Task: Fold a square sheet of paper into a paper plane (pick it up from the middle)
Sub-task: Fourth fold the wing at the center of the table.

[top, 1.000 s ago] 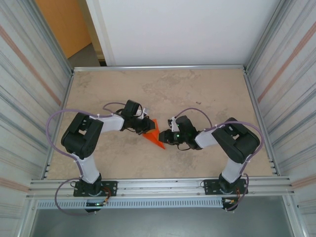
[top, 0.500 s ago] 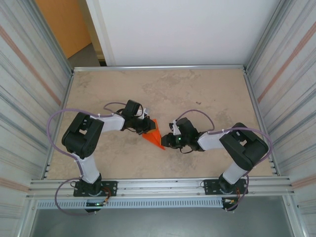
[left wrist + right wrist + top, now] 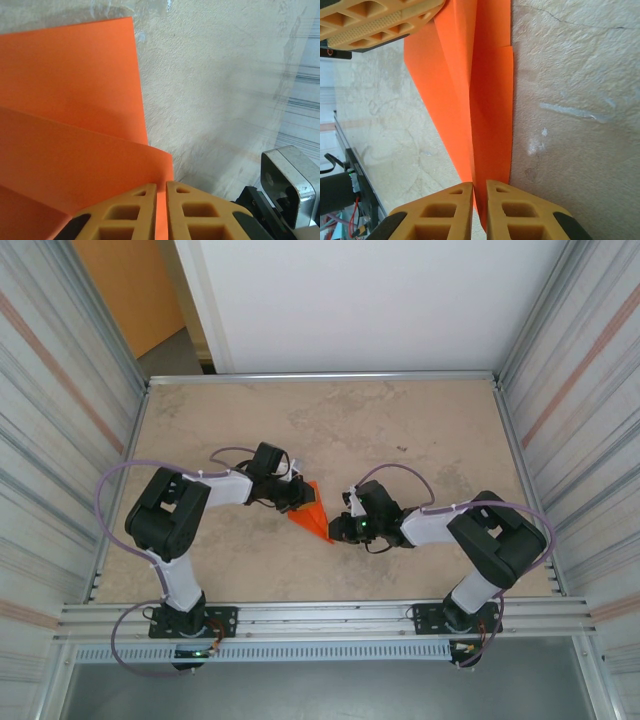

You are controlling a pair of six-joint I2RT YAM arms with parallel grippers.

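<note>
Since a second ago, our right gripper (image 3: 479,186) has closed on the folded orange paper (image 3: 316,517) at the middle of the table (image 3: 400,430); our left gripper (image 3: 161,184) stays slightly open around its opposite end.

Creased, pointed orange paper (image 3: 313,515)

Nothing readable is showing: no text, label, brand, number or sign is appearing on the square sheet of paper (image 3: 492,115) or the table (image 3: 400,420).
</note>
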